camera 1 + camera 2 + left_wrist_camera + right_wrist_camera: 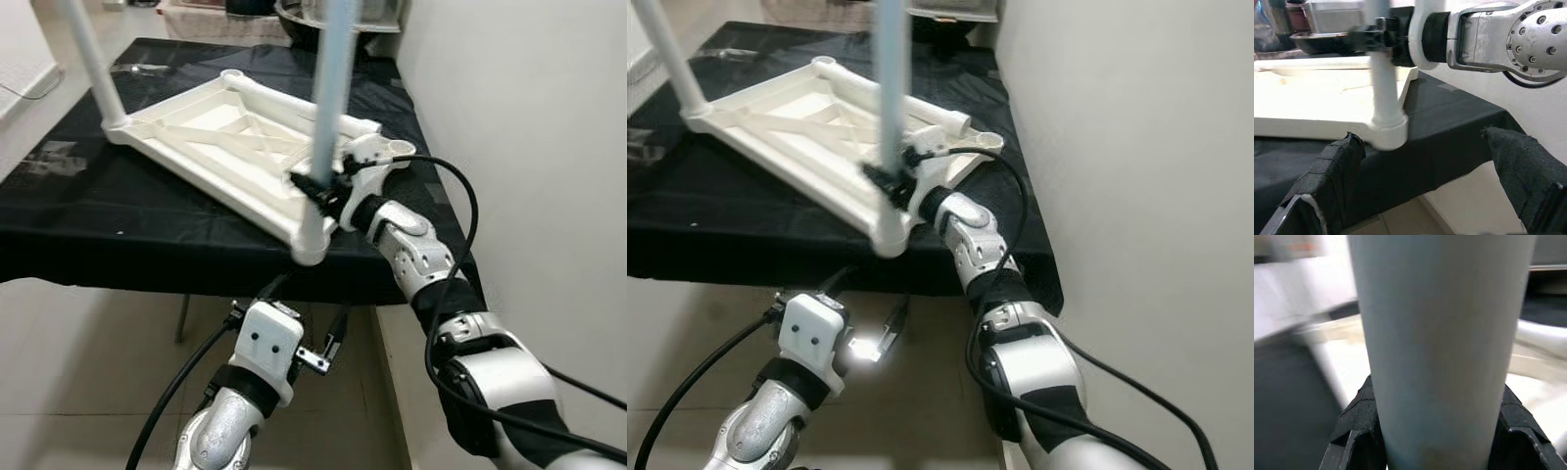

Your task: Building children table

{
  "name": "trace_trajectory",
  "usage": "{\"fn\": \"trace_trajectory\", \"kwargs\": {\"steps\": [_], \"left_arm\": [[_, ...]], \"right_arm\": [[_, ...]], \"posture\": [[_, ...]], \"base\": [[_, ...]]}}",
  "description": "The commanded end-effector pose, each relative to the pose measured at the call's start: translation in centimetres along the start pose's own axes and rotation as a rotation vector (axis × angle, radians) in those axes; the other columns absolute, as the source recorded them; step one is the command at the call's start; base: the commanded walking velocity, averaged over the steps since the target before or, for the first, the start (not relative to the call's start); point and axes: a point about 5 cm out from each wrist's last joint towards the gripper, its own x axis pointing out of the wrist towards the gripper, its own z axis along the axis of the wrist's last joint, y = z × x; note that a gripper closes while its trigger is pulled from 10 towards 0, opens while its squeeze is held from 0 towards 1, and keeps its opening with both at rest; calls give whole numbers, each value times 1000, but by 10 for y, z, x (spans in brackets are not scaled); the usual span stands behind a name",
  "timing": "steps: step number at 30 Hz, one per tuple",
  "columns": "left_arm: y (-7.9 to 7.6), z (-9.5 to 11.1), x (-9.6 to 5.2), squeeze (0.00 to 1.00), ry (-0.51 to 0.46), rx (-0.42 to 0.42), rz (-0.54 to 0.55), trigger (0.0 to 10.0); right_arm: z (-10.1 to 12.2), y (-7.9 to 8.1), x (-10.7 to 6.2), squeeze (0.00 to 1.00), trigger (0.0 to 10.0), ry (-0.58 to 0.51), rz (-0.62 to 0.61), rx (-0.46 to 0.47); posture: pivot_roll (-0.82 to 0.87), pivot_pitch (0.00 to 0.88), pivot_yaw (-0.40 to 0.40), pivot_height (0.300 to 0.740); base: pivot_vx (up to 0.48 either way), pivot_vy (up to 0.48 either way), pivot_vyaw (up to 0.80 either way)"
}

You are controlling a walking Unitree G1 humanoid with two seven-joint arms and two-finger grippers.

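Your white tabletop (230, 157) lies upside down on the black cloth (118, 215), tilted, with its near corner socket (311, 245) hanging just past the cloth's front edge. Take that tabletop as the landmark.

A pale blue leg (328, 108) stands upright in the near corner socket. Your right gripper (318, 188) is clamped on that leg low down, just above the socket; in the right wrist view the leg (1442, 347) sits between both black fingers (1359, 426), touching each side. Your right arm reaches in from the tabletop's right side, over the cloth's edge, beside the white wall (519, 127).

A second leg, white (90, 59), stands in the tabletop's far left corner. The corner socket (392, 148) to the right of the gripped leg is an open ring with no leg in it, clear of your right wrist.

Your left gripper (323, 354) is in front of the cloth's front edge, at about the table's height, holding nothing. Its fingers (1332, 171) are spread wide in the left wrist view, pointing level toward the table from in front, not touching it.

Beyond the tabletop's far side there's a dark bowl-like thing (304, 20); too cropped to tell more. Tiled floor (88, 372) lies under the cloth's edge.
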Motion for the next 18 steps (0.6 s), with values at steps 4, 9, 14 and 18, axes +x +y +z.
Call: {"fn": "trace_trajectory", "kwargs": {"steps": [4, 9, 14, 18], "left_arm": [[-1, -5, -2, 0, 21, -6, 0, 10000], [-1, -5, -2, 0, 21, -5, -1, 10000], [-2, -5, -2, 0, 22, -4, 0, 10000], [-2, -6, -2, 0, 23, -4, 0, 10000]], "right_arm": [[-40, -44, -33, 0, 0, 125, -625, 122], [-46, -38, -37, 0, 0, 141, -717, 169], [-39, -9, -22, 0, 10000, 92, -607, 168], [-30, -6, -17, 1000, 10000, 24, -508, 167]], "posture": [[112, 168, -94, 740], [117, 165, -94, 740], [120, 158, -97, 740], [117, 153, -98, 740]], "base": [[0, 0, 0], [0, 0, 0], [0, 0, 0], [0, 0, 0]]}}
